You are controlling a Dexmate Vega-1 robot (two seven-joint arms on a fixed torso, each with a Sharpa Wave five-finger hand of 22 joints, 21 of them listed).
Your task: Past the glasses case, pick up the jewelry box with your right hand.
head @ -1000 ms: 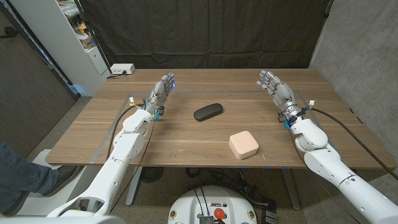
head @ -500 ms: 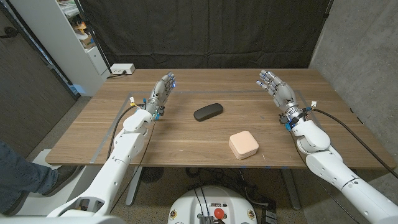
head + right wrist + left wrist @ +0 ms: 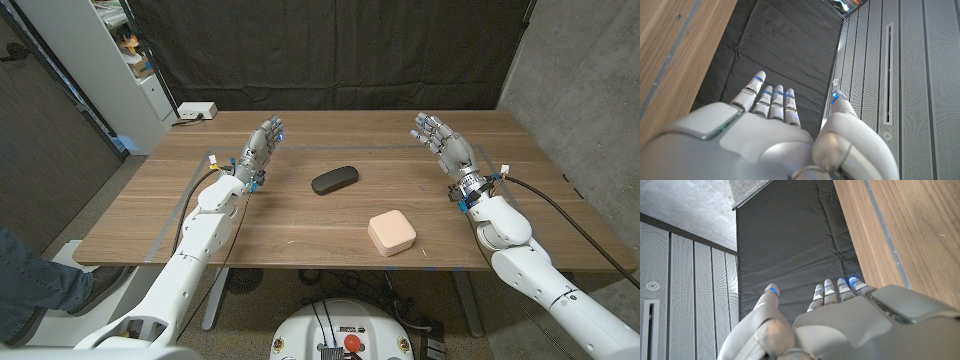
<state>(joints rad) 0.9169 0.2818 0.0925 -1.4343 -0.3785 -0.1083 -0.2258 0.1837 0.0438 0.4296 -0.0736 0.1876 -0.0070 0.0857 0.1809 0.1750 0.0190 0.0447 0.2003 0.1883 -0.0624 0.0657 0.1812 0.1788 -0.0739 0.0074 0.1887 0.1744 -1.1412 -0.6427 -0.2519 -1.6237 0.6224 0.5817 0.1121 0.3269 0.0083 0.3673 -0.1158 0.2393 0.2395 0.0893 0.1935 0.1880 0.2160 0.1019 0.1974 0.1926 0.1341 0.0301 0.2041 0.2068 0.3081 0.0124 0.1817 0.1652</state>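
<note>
A pale pink square jewelry box (image 3: 391, 233) sits on the wooden table (image 3: 300, 220) near its front edge, right of centre. A black oval glasses case (image 3: 334, 180) lies farther back, near the table's middle. My right hand (image 3: 442, 145) is raised over the table's right side, behind and to the right of the box, fingers apart and holding nothing; its palm also shows in the right wrist view (image 3: 775, 140). My left hand (image 3: 260, 150) stands open at the left, well left of the case, and fills the lower left wrist view (image 3: 840, 325).
A white power strip (image 3: 197, 111) lies at the table's back left corner. Grey tape lines (image 3: 175, 215) mark the tabletop's edges. A black curtain hangs behind the table; a white shelf unit (image 3: 120, 60) stands at the back left. A person's leg (image 3: 30, 280) shows at the left edge.
My right hand has drifted very slightly left and forward. Nothing else has moved.
</note>
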